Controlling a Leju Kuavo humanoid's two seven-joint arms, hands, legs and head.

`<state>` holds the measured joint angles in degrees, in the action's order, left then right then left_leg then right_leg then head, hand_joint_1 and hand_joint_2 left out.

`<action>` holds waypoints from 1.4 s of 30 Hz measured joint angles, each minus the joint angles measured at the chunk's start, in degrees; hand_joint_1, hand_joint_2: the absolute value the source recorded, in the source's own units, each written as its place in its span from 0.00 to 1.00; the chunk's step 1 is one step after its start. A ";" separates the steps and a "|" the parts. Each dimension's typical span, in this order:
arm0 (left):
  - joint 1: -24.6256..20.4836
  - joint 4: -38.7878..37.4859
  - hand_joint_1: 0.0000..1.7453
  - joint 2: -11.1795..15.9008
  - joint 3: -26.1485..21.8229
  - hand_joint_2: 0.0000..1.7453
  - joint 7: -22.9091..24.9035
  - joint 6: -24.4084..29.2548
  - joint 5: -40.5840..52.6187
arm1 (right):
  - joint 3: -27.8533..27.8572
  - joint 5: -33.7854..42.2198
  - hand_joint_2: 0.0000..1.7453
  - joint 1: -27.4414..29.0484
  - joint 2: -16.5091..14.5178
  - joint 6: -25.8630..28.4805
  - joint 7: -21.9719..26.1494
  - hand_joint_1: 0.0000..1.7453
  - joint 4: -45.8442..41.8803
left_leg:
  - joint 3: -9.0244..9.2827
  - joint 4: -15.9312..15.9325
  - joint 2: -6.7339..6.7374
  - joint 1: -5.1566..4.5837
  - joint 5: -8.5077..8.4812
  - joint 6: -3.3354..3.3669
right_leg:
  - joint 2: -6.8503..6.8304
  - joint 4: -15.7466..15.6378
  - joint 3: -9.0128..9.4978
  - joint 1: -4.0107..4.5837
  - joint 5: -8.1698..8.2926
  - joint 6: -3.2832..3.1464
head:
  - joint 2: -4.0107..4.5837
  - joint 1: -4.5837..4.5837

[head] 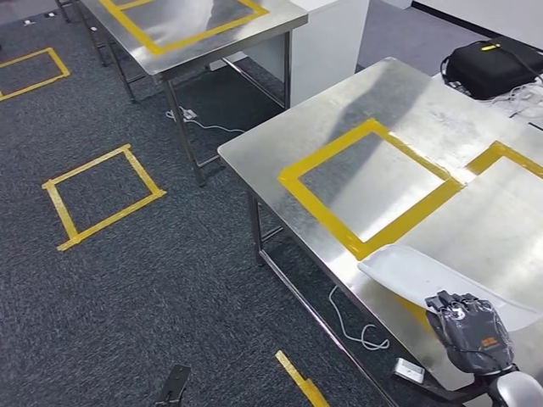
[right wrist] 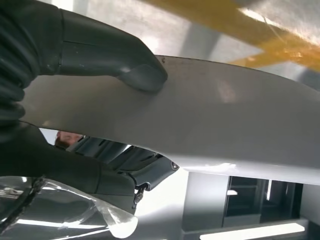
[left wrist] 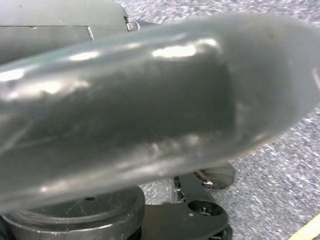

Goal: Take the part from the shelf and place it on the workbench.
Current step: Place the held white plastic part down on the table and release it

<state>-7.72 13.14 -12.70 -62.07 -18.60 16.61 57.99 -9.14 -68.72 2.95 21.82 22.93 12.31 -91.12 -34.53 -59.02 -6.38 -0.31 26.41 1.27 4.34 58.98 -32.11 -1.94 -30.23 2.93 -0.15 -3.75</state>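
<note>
Right hand (head: 471, 331) low at the right of the head view, coming up from below over the near edge of the steel tabletop (head: 410, 127), dark back of the hand facing up, silver wrist just behind it. Fingers curled around the near long edge of the part (head: 416, 275), a long, flat, pale grey-white panel. In the right wrist view, thick grey thumb (right wrist: 139, 75) pressed flat on one face of the part (right wrist: 226, 125), darker fingers (right wrist: 124, 165) tucked under the opposite face, so panel pinched between thumb and fingers. Clear plastic film wrinkled around the fingers close to the wrist.

Part stretched from right of the hand leftward and slightly away, low over the tabletop, far tip reaching just past the near corner of the yellow tape square (head: 368, 182). Cannot tell whether the far end touches the steel or hangs just above it. Second yellow tape outline (head: 502, 157) beside the first, toward the right edge.

Left wrist view blurred by a smooth grey rounded surface very close to the lens; left hand's state impossible to tell there.

Dark grey carpet (head: 160, 280) left of the tabletop, marked with a yellow tape square (head: 103, 197). Second steel table (head: 192, 34) farther back. Black case (head: 489, 64) at the far right.
</note>
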 joint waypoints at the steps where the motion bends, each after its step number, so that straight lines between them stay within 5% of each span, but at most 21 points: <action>1: 0.05 0.00 0.00 0.01 -0.01 0.00 0.00 0.00 0.00 | -0.11 -0.03 1.00 -0.16 -0.02 0.01 -0.01 1.00 0.23 | -0.32 -0.10 -0.71 0.07 -0.18 -0.30 | -0.31 -0.27 0.23 0.11 -0.04 -0.29 | 0.00 0.01; 2: 0.19 0.00 0.00 0.04 -0.01 0.00 0.00 0.00 0.00 | -0.21 -0.05 1.00 -0.36 -0.04 0.01 0.01 1.00 0.40 | -0.58 -0.04 -1.24 0.19 -0.28 -0.60 | -0.98 -0.16 0.32 0.13 0.02 -0.68 | 0.00 0.00; 4: 0.38 0.00 0.00 0.07 -0.02 0.00 0.00 0.00 0.00 | -0.35 -0.06 1.00 -0.78 -0.07 0.03 0.03 1.00 0.56 | -1.45 -1.63 0.64 0.09 0.68 -1.21 | -2.32 -0.31 0.54 0.14 0.11 -1.44 | 0.00 -0.23; 6: 0.20 0.00 0.00 0.07 -0.02 0.00 0.00 0.00 0.00 | -0.43 -0.05 1.00 -0.94 -0.09 0.04 0.02 1.00 0.70 | -4.30 -7.60 4.35 -0.02 3.65 -1.70 | -3.90 -0.40 0.80 0.38 -0.02 -2.15 | 0.00 -0.50; 8: 0.09 0.00 0.00 0.07 -0.02 0.00 0.00 0.00 -0.01 | -0.50 -0.04 1.00 -0.92 -0.10 0.04 0.02 1.00 0.89 | -7.88 -14.87 5.82 0.09 6.31 -1.84 | -5.52 -0.40 0.99 0.72 -0.29 -2.56 | 0.00 -0.58; 9: 0.14 0.00 0.00 0.06 -0.03 0.00 0.00 0.00 -0.04 | -0.57 -0.04 1.00 -0.94 -0.11 0.03 0.03 1.00 0.96 | -8.68 -16.46 5.96 0.09 6.34 -1.73 | -6.22 -0.39 1.13 0.87 -0.44 -2.66 | 0.00 -0.60; 10: 0.20 0.00 0.00 0.08 -0.04 0.00 0.00 0.00 -0.16 | -0.67 -0.03 1.00 -1.03 -0.13 -0.06 0.06 1.00 1.01 | -8.43 -15.82 5.99 0.03 5.26 -1.46 | -6.83 -0.39 1.31 1.01 -0.60 -2.71 | 0.00 -0.60; 13: 0.28 0.00 0.00 0.45 -0.16 0.00 -0.05 -0.04 -1.16 | -1.39 0.14 1.00 -2.70 -0.64 -1.20 0.29 1.00 1.78 | -3.40 -5.23 6.57 -0.82 -0.27 0.33 | -7.84 -0.44 1.76 1.31 -1.06 -2.65 | 0.00 -0.51; 15: 0.31 0.00 0.00 0.87 -0.30 0.00 0.01 -0.05 -1.60 | -2.48 0.22 1.00 -4.58 -1.38 -2.24 0.37 1.00 3.28 | -1.35 -0.90 7.14 -1.47 -0.96 1.31 | -8.11 -0.53 1.66 1.28 -1.12 -2.33 | 0.00 -0.59; 17: 0.41 0.00 0.00 1.13 -0.40 0.00 0.13 0.11 -1.65 | -3.65 0.23 1.00 -5.80 -1.84 -2.76 0.40 1.00 4.68 | -0.92 0.14 7.09 -1.58 -0.64 1.64 | -8.45 -0.89 1.77 1.29 -1.07 -1.79 | -0.01 -0.70; 24: 0.64 0.00 0.00 1.32 -0.48 0.00 0.20 0.58 -1.70 | -4.71 0.49 1.00 -7.19 -1.91 -2.80 0.47 1.00 5.85 | 0.85 2.76 6.73 -0.85 -1.40 1.58 | -6.86 -0.07 1.44 1.34 -2.28 -1.18 | 0.00 -0.44; 26: 0.58 0.00 0.00 1.16 -0.49 0.00 0.14 0.56 -1.59 | -5.09 0.29 1.00 -7.58 -1.89 -2.47 0.39 1.00 6.39 | 1.05 2.80 6.36 -0.72 -1.25 1.58 | -5.56 5.39 -1.93 1.22 -3.73 -0.79 | 0.00 -0.40; 28: 0.55 0.00 0.00 0.77 -0.49 0.00 -0.05 0.52 -1.23 | -5.51 -0.65 1.00 -7.55 -1.80 -0.94 0.08 1.00 6.79 | 1.30 2.12 5.61 -0.37 -0.51 1.10 | -4.56 6.50 -4.06 0.73 -1.62 0.20 | 0.00 -0.38; 29: 0.52 0.00 0.00 0.64 -0.48 0.00 -0.14 0.51 -1.04 | -5.63 -1.19 1.00 -7.32 -1.74 -0.02 -0.16 1.00 6.79 | 1.29 1.54 5.24 -0.31 -0.01 0.69 | -4.36 4.58 -3.74 0.57 0.08 0.69 | 0.00 -0.28; 31: 0.39 0.00 0.00 0.66 -0.48 0.00 -0.16 0.56 -0.95 | -5.43 -1.55 1.00 -7.01 -1.51 0.95 -0.55 1.00 6.37 | 1.00 0.47 4.95 -0.35 0.62 0.07 | -4.02 0.43 -1.61 0.48 1.36 0.33 | 0.00 -0.16; 35: 0.34 0.00 0.00 0.70 -0.45 0.00 -0.09 0.64 -0.84 | -4.30 -1.02 1.00 -5.97 -0.73 1.31 -0.78 1.00 5.46 | 0.46 -0.93 5.09 -0.33 1.66 -0.51 | -3.96 0.43 -1.22 0.60 1.05 -1.41 | 0.00 -0.32; 40: 0.50 0.00 0.00 0.42 -0.45 0.00 -0.82 0.61 -0.96 | -2.47 -0.47 1.00 -4.28 0.22 1.48 -0.12 1.00 3.78 | -6.60 -16.14 5.87 0.04 8.27 -1.17 | -4.48 0.38 -0.77 0.75 0.69 -2.41 | 0.00 -0.50; 42: 0.66 0.00 0.00 0.39 -0.46 0.00 -1.91 0.71 -1.26 | -2.06 -0.61 1.00 -3.65 0.25 1.39 0.29 1.00 3.23 | -6.60 -15.44 5.87 -0.03 6.31 -0.69 | -4.53 0.38 -0.53 0.90 0.52 -2.50 | 0.00 -0.49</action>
<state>-7.05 13.14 -12.31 -62.53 -20.51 17.32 56.73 -11.21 -69.33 -0.70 22.08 24.32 12.59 -87.89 -41.14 -74.46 -0.51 -0.34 32.72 0.58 -0.19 59.35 -32.65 -1.04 -29.70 0.43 -0.15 -4.24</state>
